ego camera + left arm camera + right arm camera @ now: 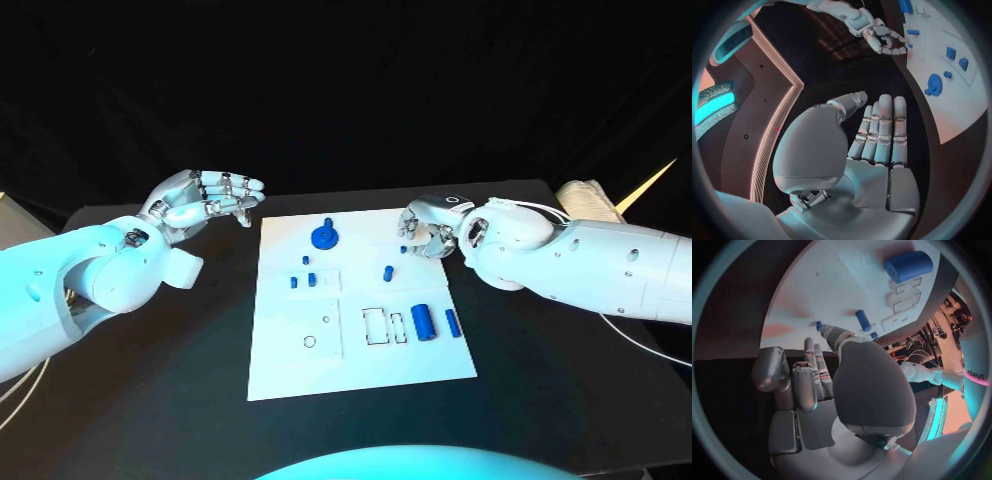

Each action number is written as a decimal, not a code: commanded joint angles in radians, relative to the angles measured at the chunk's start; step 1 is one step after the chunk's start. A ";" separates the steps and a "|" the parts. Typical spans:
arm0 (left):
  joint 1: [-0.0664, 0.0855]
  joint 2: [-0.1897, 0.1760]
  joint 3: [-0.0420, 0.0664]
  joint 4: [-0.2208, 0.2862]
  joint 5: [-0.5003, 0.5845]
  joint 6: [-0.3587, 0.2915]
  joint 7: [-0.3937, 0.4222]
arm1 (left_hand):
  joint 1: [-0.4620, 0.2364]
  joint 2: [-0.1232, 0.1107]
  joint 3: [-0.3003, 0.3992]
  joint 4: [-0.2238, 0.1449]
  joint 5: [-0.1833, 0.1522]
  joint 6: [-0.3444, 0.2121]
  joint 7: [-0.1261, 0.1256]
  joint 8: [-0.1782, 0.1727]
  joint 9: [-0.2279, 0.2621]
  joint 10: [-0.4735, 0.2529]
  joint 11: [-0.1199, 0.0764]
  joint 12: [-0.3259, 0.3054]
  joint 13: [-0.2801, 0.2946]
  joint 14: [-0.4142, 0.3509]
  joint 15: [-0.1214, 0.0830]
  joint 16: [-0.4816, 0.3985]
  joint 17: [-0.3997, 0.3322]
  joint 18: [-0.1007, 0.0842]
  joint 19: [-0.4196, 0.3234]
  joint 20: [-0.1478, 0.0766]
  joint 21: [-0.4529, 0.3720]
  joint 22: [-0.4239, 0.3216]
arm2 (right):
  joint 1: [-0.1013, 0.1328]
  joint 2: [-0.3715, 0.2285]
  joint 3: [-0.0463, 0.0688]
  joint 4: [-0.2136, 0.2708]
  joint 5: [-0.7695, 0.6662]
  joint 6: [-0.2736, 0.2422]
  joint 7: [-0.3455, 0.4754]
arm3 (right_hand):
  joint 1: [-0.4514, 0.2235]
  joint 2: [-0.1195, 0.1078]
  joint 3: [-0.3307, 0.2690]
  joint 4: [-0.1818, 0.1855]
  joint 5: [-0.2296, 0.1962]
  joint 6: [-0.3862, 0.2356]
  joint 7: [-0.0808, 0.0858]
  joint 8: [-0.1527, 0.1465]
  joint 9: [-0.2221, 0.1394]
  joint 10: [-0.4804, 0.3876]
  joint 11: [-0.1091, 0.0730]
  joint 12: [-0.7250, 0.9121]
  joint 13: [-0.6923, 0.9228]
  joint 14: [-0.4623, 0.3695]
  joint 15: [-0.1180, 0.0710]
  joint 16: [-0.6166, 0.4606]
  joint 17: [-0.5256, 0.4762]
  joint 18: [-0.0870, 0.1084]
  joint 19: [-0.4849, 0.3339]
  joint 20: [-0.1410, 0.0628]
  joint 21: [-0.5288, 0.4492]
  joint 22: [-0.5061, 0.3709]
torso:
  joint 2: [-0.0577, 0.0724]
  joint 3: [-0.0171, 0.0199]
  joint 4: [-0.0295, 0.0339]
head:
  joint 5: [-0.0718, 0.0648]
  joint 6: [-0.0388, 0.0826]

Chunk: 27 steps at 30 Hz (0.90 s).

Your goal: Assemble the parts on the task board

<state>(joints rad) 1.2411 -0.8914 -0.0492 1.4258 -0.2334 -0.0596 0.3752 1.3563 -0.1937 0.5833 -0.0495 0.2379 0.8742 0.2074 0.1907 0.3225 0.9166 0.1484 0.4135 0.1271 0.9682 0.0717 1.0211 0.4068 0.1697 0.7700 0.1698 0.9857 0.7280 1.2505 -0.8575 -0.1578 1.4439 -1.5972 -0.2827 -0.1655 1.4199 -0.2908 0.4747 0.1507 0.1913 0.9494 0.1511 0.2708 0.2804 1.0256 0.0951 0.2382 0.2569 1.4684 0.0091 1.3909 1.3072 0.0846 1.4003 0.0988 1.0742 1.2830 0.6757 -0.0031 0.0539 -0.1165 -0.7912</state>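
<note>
- The board (361,340) is a white plate lying flat in the middle of the black table (159,400).
- A round blue gear (326,237) sits at about 11 o'clock on the board.
- A fat blue cylinder (424,321) lies at about 4 o'clock, with a thin blue pin (451,322) just beside it.
- A small blue peg (388,272) lies near the middle, toward 1 o'clock.
- Some tiny blue bits (306,275) lie at about 10 o'clock.
- The left hand (206,201) is up off the table at 10 o'clock from the board, palm flat, fingers straight and side by side, holding nothing.
- The right hand (433,229) is over the board's 1 o'clock corner, fingers curled in; I cannot tell if it holds a part.
</note>
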 commanded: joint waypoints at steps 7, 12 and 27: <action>0.000 -0.006 0.001 0.009 0.056 0.023 0.042 | -0.008 0.003 -0.009 0.001 0.000 0.014 -0.003 0.003 0.002 -0.004 -0.003 0.008 -0.002 -0.006 0.000 -0.009 -0.005 0.014 -0.003 0.001 -0.011 -0.007 | -0.022 0.031 0.000 -0.022 -0.052 0.017 -0.019 | -0.009 0.010 0.003 -0.004 0.008 0.017 0.000 0.004 0.000 0.014 -0.001 -0.004 -0.014 0.037 0.005 0.002 0.002 0.011 0.008 0.002 0.002 0.004 | 0.002 0.0026 0.0022 | -0.002 0.001; 0.000 -0.008 0.001 0.010 0.057 0.021 0.040 | -0.008 0.003 -0.010 0.001 0.000 0.015 -0.003 0.003 0.002 -0.004 -0.003 0.008 -0.002 -0.007 0.000 -0.010 -0.005 0.014 -0.003 0.001 -0.012 -0.007 | -0.031 0.045 0.000 -0.032 -0.045 0.009 -0.015 | -0.002 0.026 0.055 -0.012 -0.033 0.048 -0.008 0.014 0.004 0.050 -0.009 -0.010 -0.043 0.041 -0.002 0.007 0.006 0.009 0.015 -0.003 0.012 0.012 | 0.003 0.0036 0.0004 | 0.001 0.001; 0.000 -0.011 0.001 0.012 0.057 0.023 0.032 | -0.008 0.003 -0.012 0.001 0.000 0.013 -0.002 0.002 0.001 -0.005 -0.003 0.008 -0.002 -0.006 0.000 -0.011 -0.006 0.015 -0.001 0.001 -0.015 -0.009 | -0.047 0.071 -0.001 -0.062 -0.062 0.030 -0.038 | -0.005 0.057 0.154 -0.063 -0.052 0.106 -0.023 0.039 0.026 0.131 -0.027 -0.030 -0.086 0.049 -0.018 0.019 0.022 0.000 0.035 -0.015 0.057 0.045 | 0.002 0.0039 0.0002 | -0.002 -0.004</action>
<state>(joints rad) 1.2404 -0.9029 -0.0491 1.4350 -0.1855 -0.0534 0.3967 1.3563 -0.1938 0.5776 -0.0493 0.2379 0.8833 0.2053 0.1907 0.3226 0.9167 0.1484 0.4176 0.1262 0.9683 0.0717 1.0133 0.4015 0.1696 0.7701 0.1698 0.9740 0.7186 1.2137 -0.7900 -0.1521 1.3847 -1.6366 -0.2909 -0.1906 1.4076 -0.2533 0.6192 0.0894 0.1432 1.0515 0.1277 0.3057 0.3053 1.1496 0.0711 0.2123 0.1734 1.4666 -0.0040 1.4046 1.3080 0.0847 1.4290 0.0842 1.1275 1.3081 0.6779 0.0005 0.0540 -0.1170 -0.7941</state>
